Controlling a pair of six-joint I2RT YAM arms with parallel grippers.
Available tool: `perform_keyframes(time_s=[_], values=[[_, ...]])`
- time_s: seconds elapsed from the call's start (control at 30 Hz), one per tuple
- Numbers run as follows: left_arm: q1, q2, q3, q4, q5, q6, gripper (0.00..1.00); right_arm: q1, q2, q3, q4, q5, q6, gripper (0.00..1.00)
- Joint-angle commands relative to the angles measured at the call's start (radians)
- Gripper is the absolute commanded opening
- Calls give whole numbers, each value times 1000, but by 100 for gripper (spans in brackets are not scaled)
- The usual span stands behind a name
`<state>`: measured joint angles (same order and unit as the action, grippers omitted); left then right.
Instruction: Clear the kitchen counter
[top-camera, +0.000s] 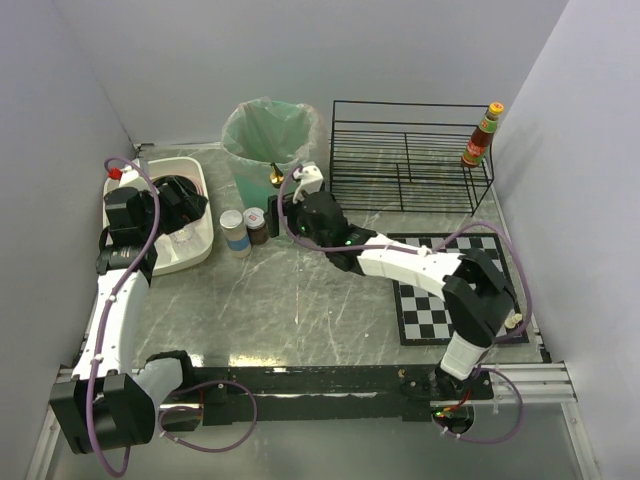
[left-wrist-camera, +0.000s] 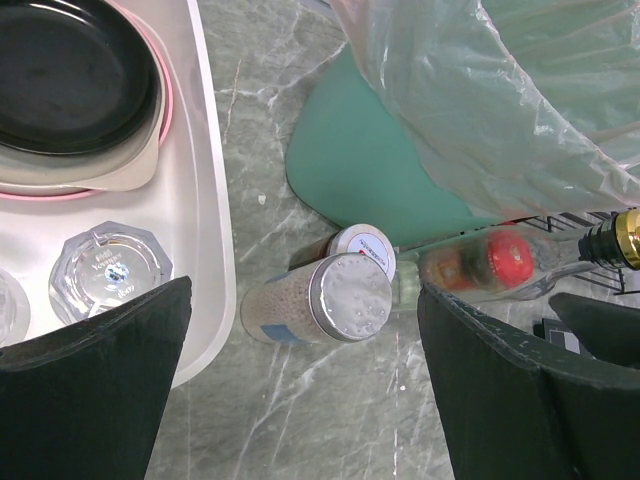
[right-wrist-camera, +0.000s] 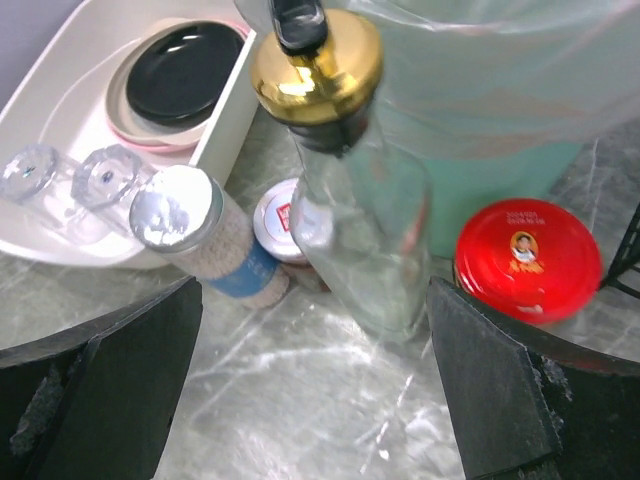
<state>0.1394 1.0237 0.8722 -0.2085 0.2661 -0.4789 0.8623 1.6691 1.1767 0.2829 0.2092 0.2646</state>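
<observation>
The grey marble kitchen counter (top-camera: 300, 310) holds a silver-lidded shaker with a blue label (top-camera: 235, 233), a small white-lidded jar (top-camera: 256, 225) and a clear glass bottle with a gold pourer (top-camera: 272, 178). My left gripper (left-wrist-camera: 300, 400) is wide open and empty above the counter at the tub's edge, with the shaker (left-wrist-camera: 330, 298) just ahead. My right gripper (right-wrist-camera: 315, 390) is wide open and empty. The glass bottle (right-wrist-camera: 365, 230) stands just ahead between its fingers, not touching them. A red-lidded jar (right-wrist-camera: 528, 258) stands to the bottle's right.
A white tub (top-camera: 205, 235) at the left holds plates, a black bowl and glasses. A green bin with a plastic liner (top-camera: 268, 135) stands behind the jars. A black wire rack (top-camera: 405, 150) with a sauce bottle (top-camera: 482, 135) is at the back right. A checkered mat (top-camera: 430, 310) lies at the right.
</observation>
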Motion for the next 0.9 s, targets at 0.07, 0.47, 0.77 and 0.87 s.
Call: perform_keyframes(time_s=[0.07,0.47,0.77,0.87], values=[[-4,-7,25,15,22,10,99,27,75,127,7,148,21,100],[-4,-7,25,15,22,11,99,38,254,311,-54,263,2,99],[-4,-4,25,15,22,13,99,61,291,256,44,341,-47,87],[-4,-4,27,17,25,11,99,67,299,233,81,341,-57,80]])
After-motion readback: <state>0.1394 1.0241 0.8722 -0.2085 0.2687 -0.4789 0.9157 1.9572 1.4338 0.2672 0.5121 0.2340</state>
